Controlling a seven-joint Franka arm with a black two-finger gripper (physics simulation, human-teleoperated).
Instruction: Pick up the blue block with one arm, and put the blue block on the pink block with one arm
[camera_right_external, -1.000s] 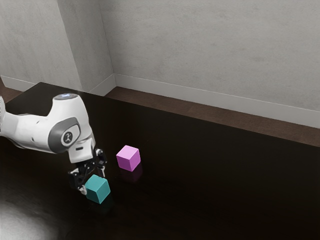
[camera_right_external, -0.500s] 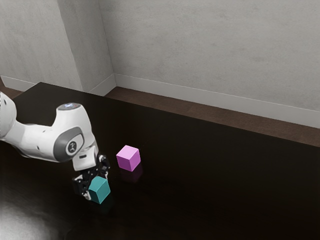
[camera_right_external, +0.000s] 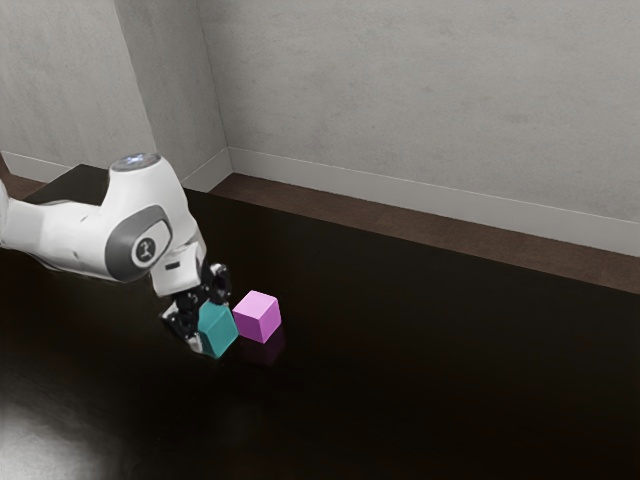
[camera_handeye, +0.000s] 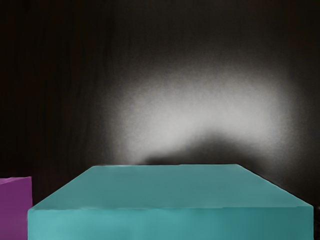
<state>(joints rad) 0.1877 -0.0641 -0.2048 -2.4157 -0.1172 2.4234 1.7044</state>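
Your tabletop (camera_right_external: 450, 380) is dark, glossy and almost black, and beyond its far edge you have a strip of brown floor (camera_right_external: 450, 232) leading to a white baseboard (camera_right_external: 430, 195) at the foot of a pale grey, plaster-like wall (camera_right_external: 420, 90). Toward the exterior view's left, that wall steps forward in a corner (camera_right_external: 165, 90). You can see a soft pale glare (camera_right_external: 30, 440) on the tabletop's near left, and in the wrist view a whitish sheen (camera_handeye: 200, 115) on the dark surface.
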